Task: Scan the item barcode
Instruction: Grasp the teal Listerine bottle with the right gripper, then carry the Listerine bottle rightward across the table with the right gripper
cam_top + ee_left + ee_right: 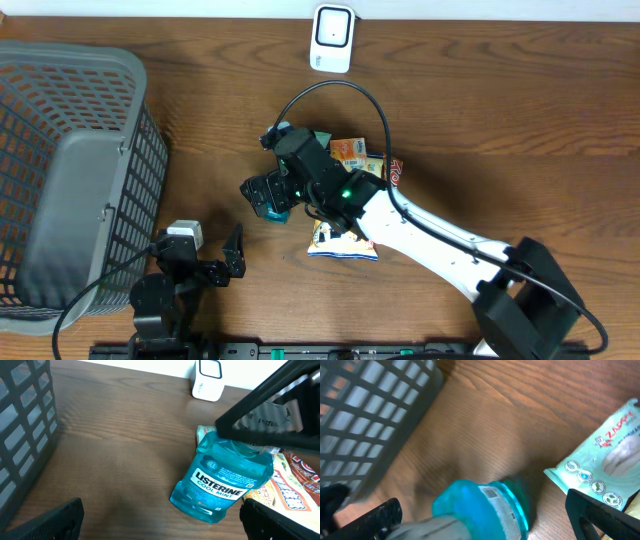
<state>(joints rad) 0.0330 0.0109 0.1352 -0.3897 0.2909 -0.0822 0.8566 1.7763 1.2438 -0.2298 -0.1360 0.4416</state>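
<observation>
**A:** At the left edge of the overhead view is the grey mesh basket (pixel 150 150); this step doesn't concern it. Just right of it, low in the frame, the left tool (pixel 224 264) hangs with its fingers apart and nothing in them, well clear of the item.

**B:** And the item?

**A:** The Listerine bottle (pixel 222 480) stands upright on the bench (pixel 500 100), mid-frame. The right tool (pixel 264 193) straddles it with its fingers spread wide. There's a gap on each side, so nothing is gripped yet.

**B:** How should it take hold?

**A:** I'd centre the tool on the broad body of the bottle, not the cap, and close squarely so the smooth plastic can't twist out. A small printed patch on the bottle shows in the right wrist view. It's the barcode. The fingers should keep off it.

**B:** Then?

**A:** Lift clear of the snack packets (pixel 345 245) just to the right of the bottle, then turn the code toward the white scanner (pixel 332 38) at top centre.
</observation>
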